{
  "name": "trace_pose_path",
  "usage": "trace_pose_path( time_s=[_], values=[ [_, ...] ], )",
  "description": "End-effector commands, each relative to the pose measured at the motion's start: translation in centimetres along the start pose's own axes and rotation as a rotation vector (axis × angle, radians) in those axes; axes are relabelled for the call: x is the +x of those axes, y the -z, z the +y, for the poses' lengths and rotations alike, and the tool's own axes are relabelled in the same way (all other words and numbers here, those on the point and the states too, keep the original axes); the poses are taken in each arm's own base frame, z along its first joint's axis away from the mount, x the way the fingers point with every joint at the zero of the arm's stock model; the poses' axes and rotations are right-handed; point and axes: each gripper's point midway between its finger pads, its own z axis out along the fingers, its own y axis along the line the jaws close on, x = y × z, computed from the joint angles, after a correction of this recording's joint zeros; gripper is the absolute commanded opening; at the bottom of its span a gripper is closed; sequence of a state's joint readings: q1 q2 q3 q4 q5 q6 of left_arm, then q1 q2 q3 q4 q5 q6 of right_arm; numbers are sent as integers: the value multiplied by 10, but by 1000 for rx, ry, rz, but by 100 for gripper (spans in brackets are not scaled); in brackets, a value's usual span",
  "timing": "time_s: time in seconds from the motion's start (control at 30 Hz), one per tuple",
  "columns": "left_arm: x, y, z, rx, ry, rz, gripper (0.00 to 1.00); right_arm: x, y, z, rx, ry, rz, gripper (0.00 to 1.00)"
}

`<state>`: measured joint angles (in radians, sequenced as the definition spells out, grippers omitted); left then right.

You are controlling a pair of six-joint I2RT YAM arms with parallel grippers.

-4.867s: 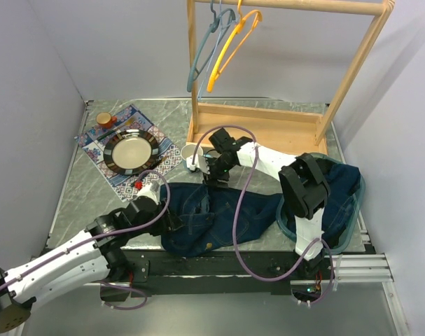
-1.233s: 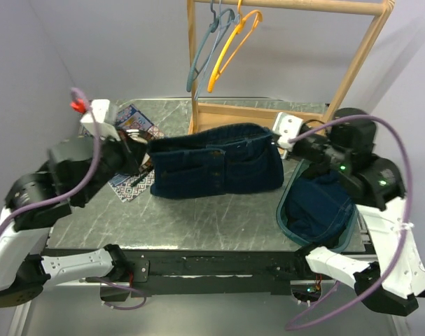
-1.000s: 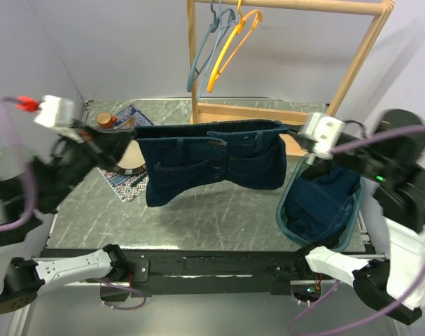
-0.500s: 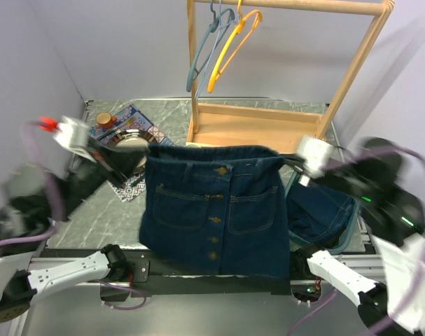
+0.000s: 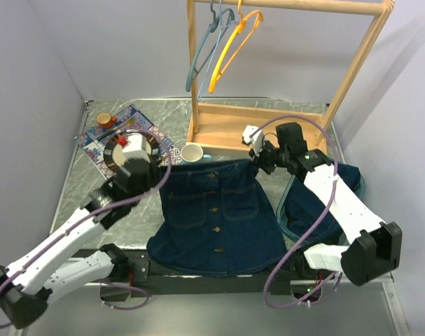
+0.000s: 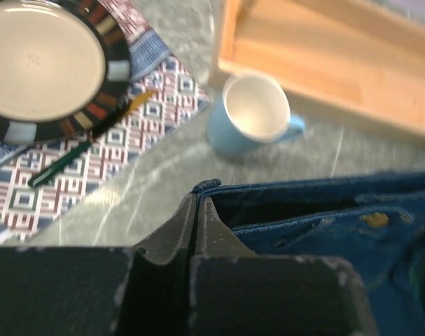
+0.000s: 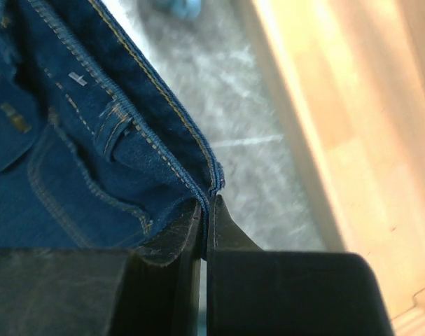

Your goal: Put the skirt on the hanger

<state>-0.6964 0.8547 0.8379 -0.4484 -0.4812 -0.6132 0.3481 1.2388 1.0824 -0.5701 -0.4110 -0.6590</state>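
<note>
Skirt (image 5: 216,213) was held up by the waistband over the table (image 5: 169,112), buttons up, hem over the near edge. Left gripper (image 5: 158,173) was pressed together on the waistband's left corner, right gripper (image 5: 258,162) likewise on the right corner, just beside the rack base (image 5: 226,129). Hangers (image 5: 197,61) hung on the rail, well apart from the skirt.

— What sits on the grey marbled table (image 5: 163,112)?
— A blue-and-red patterned cloth placemat (image 5: 136,115) at the far left corner. A light blue ceramic mug (image 5: 191,152) is just beside the pale wooden rack base (image 5: 233,126) along the far edge.
— And the right edge?
— A teal oval tub (image 5: 281,213). A dark blue denim skirt (image 5: 216,217) is held up over the middle, its hem apparently over the near edge.
</note>
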Motion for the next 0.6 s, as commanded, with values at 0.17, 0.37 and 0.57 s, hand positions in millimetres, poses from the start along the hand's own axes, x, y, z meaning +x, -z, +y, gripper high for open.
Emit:
trace_pose_path(
  time_s=[0.17, 0.37, 0.57],
  values=[
    [10, 3, -17, 180, 124, 160, 1, 0, 35, 22, -85, 201, -94, 0],
    [96, 37, -15, 275, 244, 456, 1, 69, 42, 98, -336, 320, -23, 0],
    [163, 73, -14, 333, 311, 769, 1, 112, 54, 138, -500, 391, 93, 36]
  ],
)
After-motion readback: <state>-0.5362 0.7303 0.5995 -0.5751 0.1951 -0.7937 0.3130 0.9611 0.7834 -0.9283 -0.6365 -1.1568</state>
